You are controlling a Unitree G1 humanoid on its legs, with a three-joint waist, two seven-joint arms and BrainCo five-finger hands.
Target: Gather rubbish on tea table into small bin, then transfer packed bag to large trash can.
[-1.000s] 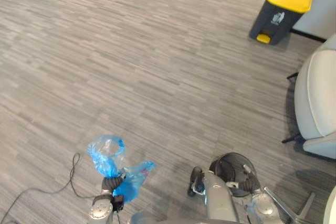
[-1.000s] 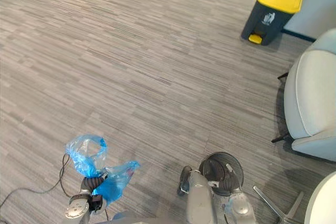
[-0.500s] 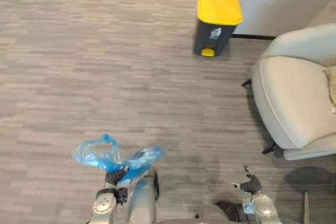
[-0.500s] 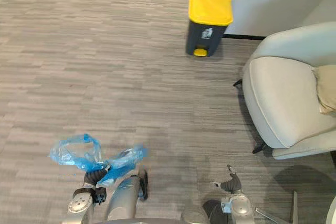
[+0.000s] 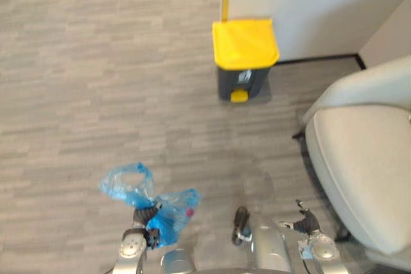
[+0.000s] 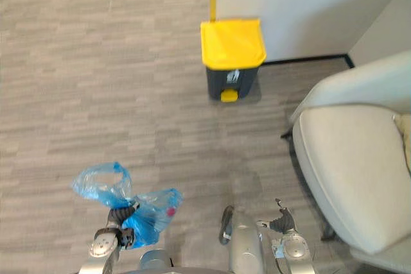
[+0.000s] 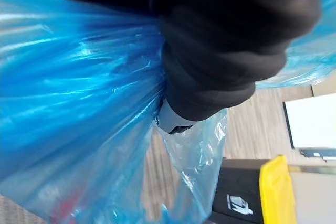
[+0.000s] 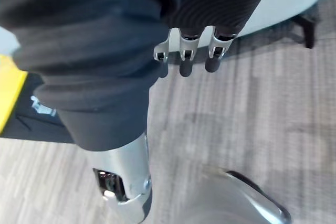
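A crumpled blue plastic bag (image 5: 168,215) hangs low on the left, with my left hand (image 5: 144,215) shut round its gathered neck. A loose loop of the bag (image 5: 125,184) sticks up past the hand. In the left wrist view the blue bag (image 7: 79,103) bulges around the dark hand cover. The large trash can (image 5: 244,56), dark grey with a shut yellow lid and a yellow pedal, stands ahead against the wall. My right hand (image 5: 307,224) hangs low on the right, fingers (image 8: 181,56) relaxed and holding nothing.
A pale armchair (image 5: 366,171) on dark legs takes up the right side, close to my right hand. A light wall (image 5: 308,4) with a dark skirting runs behind the can. Grey striped carpet (image 5: 96,62) lies open to the left and between me and the can.
The camera has swung and moved forward, so the trash can now sits nearer and more central and the armchair closer. The bag stays in my left hand.
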